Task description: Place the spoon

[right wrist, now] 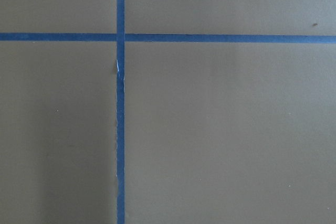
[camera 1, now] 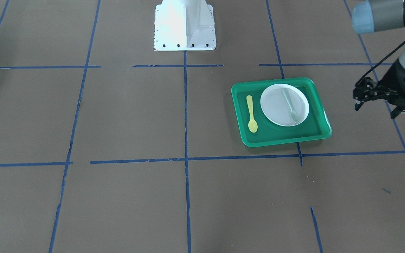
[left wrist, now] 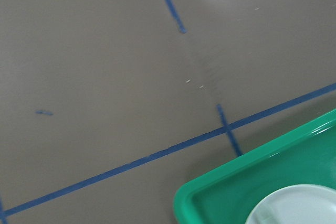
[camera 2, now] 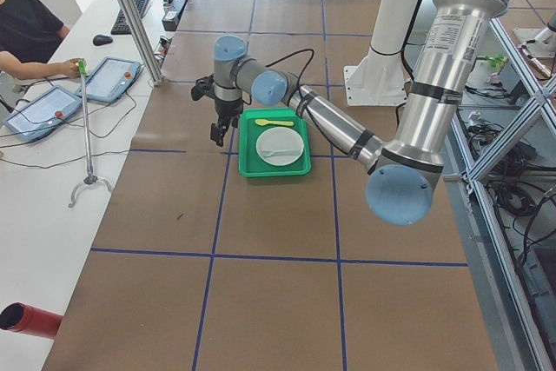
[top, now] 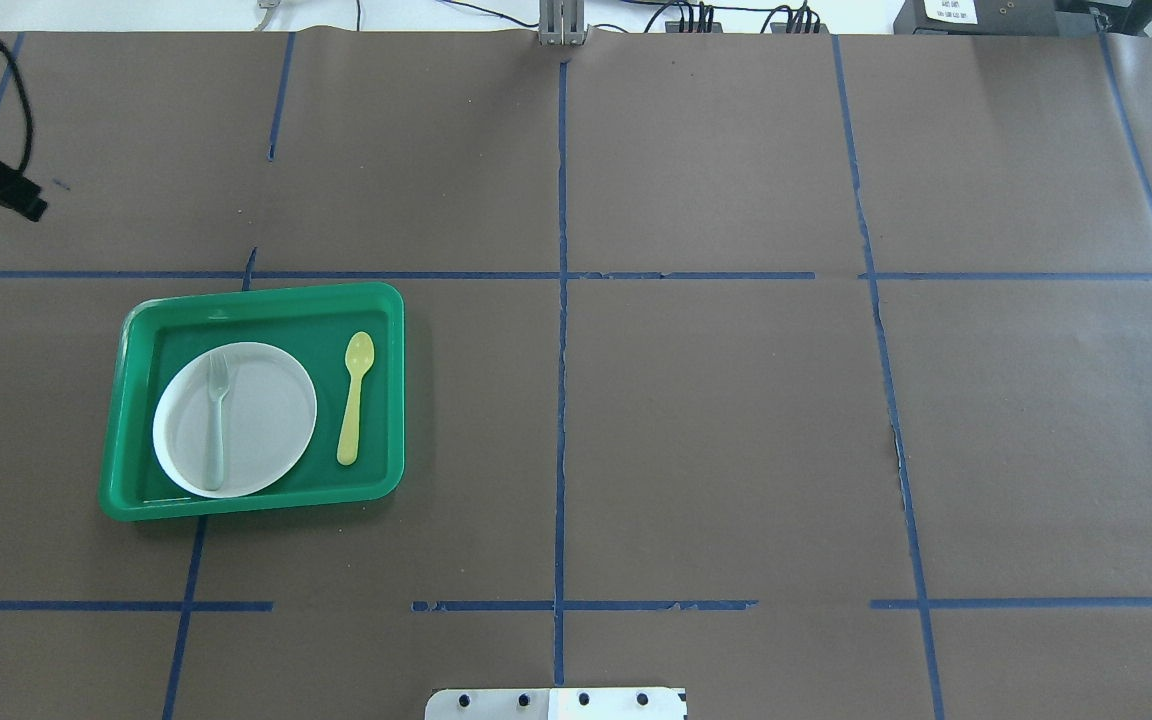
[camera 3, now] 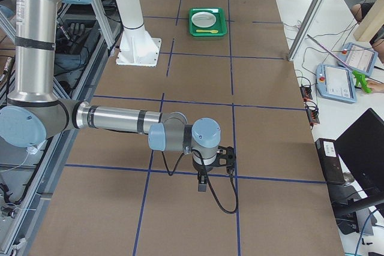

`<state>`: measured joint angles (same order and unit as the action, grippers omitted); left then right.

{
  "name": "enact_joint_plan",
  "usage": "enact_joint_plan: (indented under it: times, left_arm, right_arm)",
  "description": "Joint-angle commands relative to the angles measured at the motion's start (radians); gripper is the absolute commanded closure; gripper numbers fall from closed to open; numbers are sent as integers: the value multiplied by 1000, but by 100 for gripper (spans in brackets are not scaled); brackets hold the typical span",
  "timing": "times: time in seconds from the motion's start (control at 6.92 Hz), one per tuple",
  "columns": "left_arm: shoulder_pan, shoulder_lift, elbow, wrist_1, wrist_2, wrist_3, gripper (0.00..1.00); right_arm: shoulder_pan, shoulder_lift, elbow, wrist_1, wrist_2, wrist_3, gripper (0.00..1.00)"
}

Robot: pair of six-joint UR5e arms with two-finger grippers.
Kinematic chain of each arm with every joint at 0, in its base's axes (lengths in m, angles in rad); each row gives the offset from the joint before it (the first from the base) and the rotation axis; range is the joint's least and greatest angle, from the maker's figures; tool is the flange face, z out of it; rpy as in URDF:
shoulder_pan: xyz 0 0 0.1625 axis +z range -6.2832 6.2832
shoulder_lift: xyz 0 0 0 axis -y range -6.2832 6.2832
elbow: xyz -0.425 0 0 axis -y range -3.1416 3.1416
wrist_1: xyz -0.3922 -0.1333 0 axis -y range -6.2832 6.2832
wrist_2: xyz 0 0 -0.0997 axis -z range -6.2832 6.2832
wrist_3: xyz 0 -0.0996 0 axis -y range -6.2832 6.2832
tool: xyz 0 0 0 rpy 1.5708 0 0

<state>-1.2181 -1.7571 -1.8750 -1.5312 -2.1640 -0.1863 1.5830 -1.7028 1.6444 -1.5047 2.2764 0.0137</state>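
Going by the overhead view, the left end effector [camera 1: 376, 109] hangs over bare worktop [top: 736, 400] at the far left, beyond the tray's far left corner and apart from it. Its two fingers are spread wide and hold nothing. Its wrist camera looks down on one corner of the tray and an edge of the plate. Next comes the green tray [top: 256, 293], lying flat in the left half of the worktop, over a strip of the blue tape [top: 561, 400] that marks a grid. In the tray's left part sits a white plate [top: 266, 410], and a pale fork [top: 217, 420] lies on it, tines pointing away from the robot. Just right of the plate, on the tray floor and clear of the plate's rim, lies the yellow spoon [top: 355, 400]. It is roughly parallel to the fork, bowl away from the robot and handle toward it. The white base [top: 556, 703] shows at the bottom centre. The right end effector [camera 3: 204, 183] appears only in the right side view. It points down over a tape crossing, well apart from the tray, and its fingers are spread wide.
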Motion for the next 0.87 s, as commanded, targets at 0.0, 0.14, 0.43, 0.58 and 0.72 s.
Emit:
enact_joint_plan:
  times: [0.0,0.14,0.43,0.58,0.72]
  left_arm:
    - [-194,170,88,-91,-89,57,0]
    - [-257,230,118,-98,-156,117,0]
    - [-359,258,232,-101,-160,240,0]
    - [-362,263,258,-95,-161,240,0]
    - [-366,268,258,-87,-171,237,0]
  right_arm:
    - [0,0,0,0,0,0,0]
    - [0,0,0,0,0,-1,0]
    - [0,0,0,0,0,0,0]
    - [0,0,0,0,0,0,0]
    - [0,0,0,0,0,0,0]
